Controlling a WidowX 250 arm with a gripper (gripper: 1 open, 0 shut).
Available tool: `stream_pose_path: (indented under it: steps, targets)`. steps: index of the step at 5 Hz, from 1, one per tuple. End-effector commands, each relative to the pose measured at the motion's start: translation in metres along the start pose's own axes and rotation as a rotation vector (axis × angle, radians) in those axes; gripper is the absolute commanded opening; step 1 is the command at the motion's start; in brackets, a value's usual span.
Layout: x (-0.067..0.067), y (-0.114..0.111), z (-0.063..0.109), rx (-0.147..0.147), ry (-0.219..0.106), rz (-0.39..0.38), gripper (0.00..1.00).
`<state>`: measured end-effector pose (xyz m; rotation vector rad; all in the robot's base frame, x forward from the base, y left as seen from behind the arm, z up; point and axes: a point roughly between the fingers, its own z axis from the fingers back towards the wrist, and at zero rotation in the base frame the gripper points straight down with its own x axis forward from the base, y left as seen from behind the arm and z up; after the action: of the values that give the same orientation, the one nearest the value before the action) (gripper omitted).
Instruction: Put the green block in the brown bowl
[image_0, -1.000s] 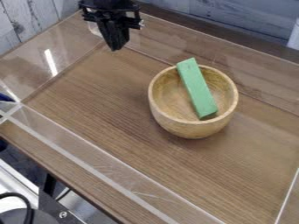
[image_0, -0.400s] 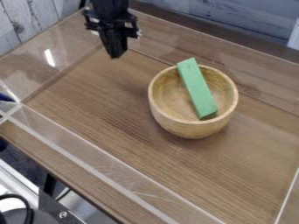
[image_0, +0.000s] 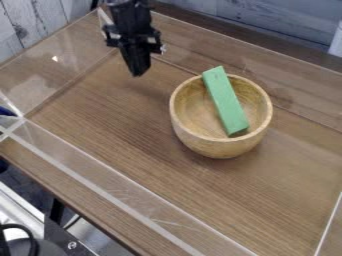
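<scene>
Only 1 view is given, looking down on the wooden table (image_0: 94, 130) from its near side.

The gripper (image_0: 138, 68) hangs over the far-left part of the table, pointing almost straight down, its fingers pressed together and clenched on nothing; no object sits between or under them. Bare wood lies beneath it.

The green block (image_0: 225, 100) is already inside the brown bowl (image_0: 201, 138), to the right of the gripper and a little nearer the camera, well apart from it. The block lies tilted: its far end leans on the bowl's far rim and sticks slightly above it, while its near end rests lower against the inner wall. Its long axis runs from far-left to near-right, roughly across the bowl's full width.

Judging by this layout, the placing looks complete. Any coming move would turn on that gap: the block and bowl lie rightward of the single arm, with nothing between them.
</scene>
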<state>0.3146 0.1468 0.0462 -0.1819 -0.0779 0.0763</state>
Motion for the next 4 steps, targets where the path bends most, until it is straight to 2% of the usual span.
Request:
stream_pose_path:
  steps: [1,2,4]
  targets:
    - [0.006,0.02,0.012,0.052,-0.05,0.029,1.0]
    - [0.0,0.036,0.005,0.07,-0.037,0.067,0.0]
    - [-0.003,0.034,-0.005,0.044,-0.052,0.039,0.0]
